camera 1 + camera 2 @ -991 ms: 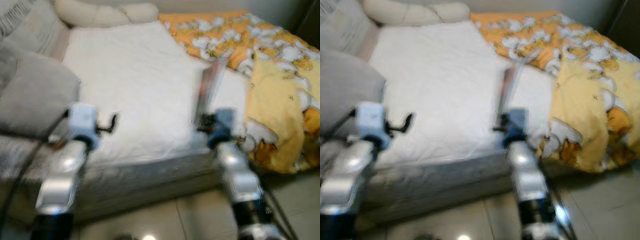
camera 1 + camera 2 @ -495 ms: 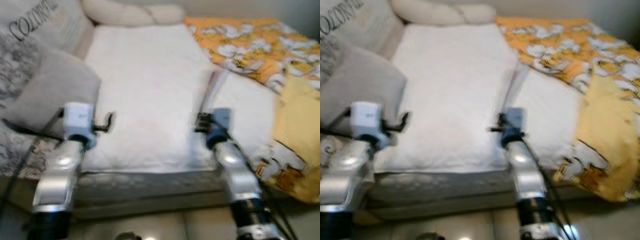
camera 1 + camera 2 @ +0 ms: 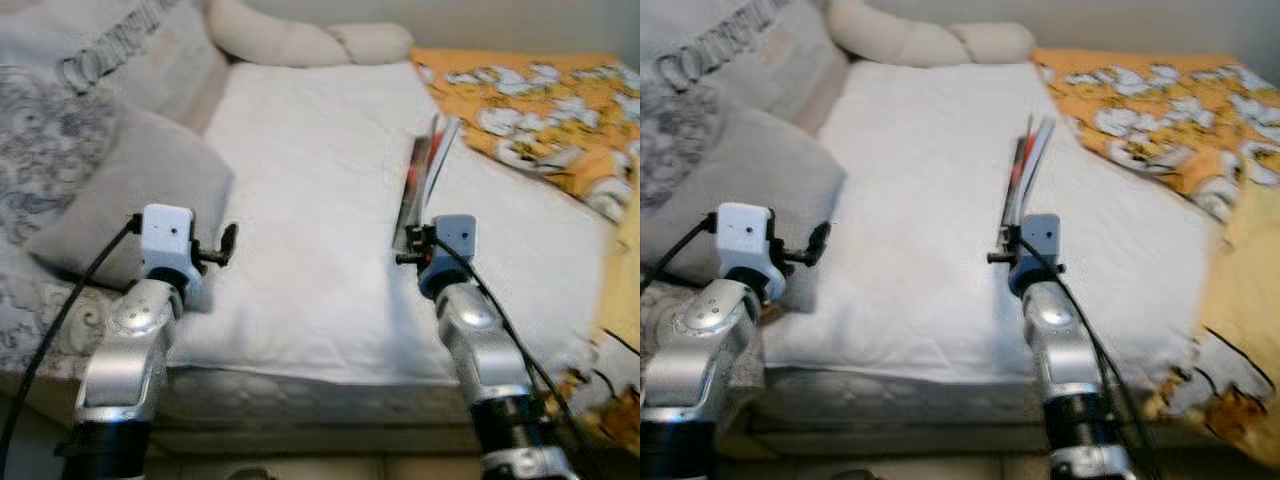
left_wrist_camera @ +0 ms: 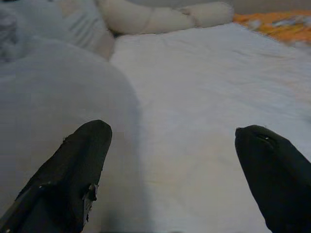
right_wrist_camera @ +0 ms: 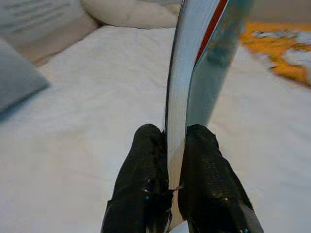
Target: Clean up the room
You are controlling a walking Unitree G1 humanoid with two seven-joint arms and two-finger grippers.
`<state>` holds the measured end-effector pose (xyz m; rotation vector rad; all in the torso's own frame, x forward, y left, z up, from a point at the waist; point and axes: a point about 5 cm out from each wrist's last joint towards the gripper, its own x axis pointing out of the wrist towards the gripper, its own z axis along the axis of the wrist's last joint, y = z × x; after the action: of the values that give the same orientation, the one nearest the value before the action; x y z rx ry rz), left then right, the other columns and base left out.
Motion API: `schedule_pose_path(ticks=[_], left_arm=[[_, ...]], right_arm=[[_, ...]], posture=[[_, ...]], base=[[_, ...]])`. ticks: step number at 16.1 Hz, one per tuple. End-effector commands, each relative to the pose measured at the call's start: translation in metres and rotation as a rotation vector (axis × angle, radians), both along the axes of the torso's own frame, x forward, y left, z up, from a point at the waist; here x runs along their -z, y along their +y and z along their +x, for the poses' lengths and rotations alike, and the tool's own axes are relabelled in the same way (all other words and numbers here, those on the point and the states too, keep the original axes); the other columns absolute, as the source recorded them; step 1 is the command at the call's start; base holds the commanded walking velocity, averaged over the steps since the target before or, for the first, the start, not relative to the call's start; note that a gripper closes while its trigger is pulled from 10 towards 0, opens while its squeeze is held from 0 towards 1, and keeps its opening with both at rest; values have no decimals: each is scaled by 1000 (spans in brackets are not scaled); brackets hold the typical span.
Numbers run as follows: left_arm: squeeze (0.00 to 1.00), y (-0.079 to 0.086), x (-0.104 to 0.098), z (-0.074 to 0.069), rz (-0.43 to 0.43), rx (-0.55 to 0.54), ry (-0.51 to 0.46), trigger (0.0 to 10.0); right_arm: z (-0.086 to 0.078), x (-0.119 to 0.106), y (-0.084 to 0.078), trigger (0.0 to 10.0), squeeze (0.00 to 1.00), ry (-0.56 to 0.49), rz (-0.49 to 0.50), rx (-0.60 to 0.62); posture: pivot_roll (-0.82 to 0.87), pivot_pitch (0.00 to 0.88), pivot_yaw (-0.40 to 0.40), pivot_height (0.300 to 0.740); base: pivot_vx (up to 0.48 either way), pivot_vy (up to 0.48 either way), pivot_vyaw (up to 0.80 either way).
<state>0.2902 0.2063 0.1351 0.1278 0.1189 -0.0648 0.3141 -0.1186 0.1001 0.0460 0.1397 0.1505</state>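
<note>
- Compared with a second earlier, the whole view had swung: the grey pillow [image 3: 140,190] and the lettered cushion [image 3: 150,50] took up more of the robot's left, and the orange duck-print blanket [image 3: 540,110] had slid off toward the right edge. That looked like the robot turning, not the bedding moving. Both arms sat in about the same pose as before.
- Right gripper [image 5: 176,145] was clamped on a thin book [image 5: 194,63], fingers squeezing its lower edge from both sides. So the book lay straight ahead of those jaws, its long axis running up and away along the fingers, held on edge above the white sheet [image 3: 310,200].
- Book looked slim: pale page block, a red stripe and a teal cover in the right wrist view. Head views were too blurry for more.
- Left gripper [image 4: 170,160] hung with its fingers spread wide and nothing between them, hovering by the grey pillow's edge.
- My guess: the right arm does the placing, since it already has the book.
</note>
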Motion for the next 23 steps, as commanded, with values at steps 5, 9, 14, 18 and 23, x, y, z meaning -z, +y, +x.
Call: schedule_pose_path(ticks=[5, 9, 14, 18, 23], left_arm=[[0, -5, -3, 2, -3, 20, -10, 10000], [0, -6, -3, 1, -3, 26, -7, 10000], [0, -11, -2, -6, 47, 103, 16, 10000], [0, -14, 0, -16, 103, 191, 52, 10000], [0, -13, 0, -33, 155, 328, 124, 10000]], right_arm=[[4, -13, 1, 10000, 0, -61, -4, -21], [3, -13, 2, 10000, 0, -60, -4, -25], [0, -12, 2, 10000, 0, -61, 33, -37], [12, -13, 11, 10000, 0, -19, 72, -85], [35, -2, 31, 10000, 0, 239, 299, -263]], posture=[[-11, 0, -5, 740], [-10, 0, -8, 740], [-6, 0, -9, 740], [5, 0, -25, 740], [41, 0, -42, 740]], base=[[380, 0, 0], [381, 0, 0], [193, 0, 0], [0, 0, 0], [0, 0, 0]])
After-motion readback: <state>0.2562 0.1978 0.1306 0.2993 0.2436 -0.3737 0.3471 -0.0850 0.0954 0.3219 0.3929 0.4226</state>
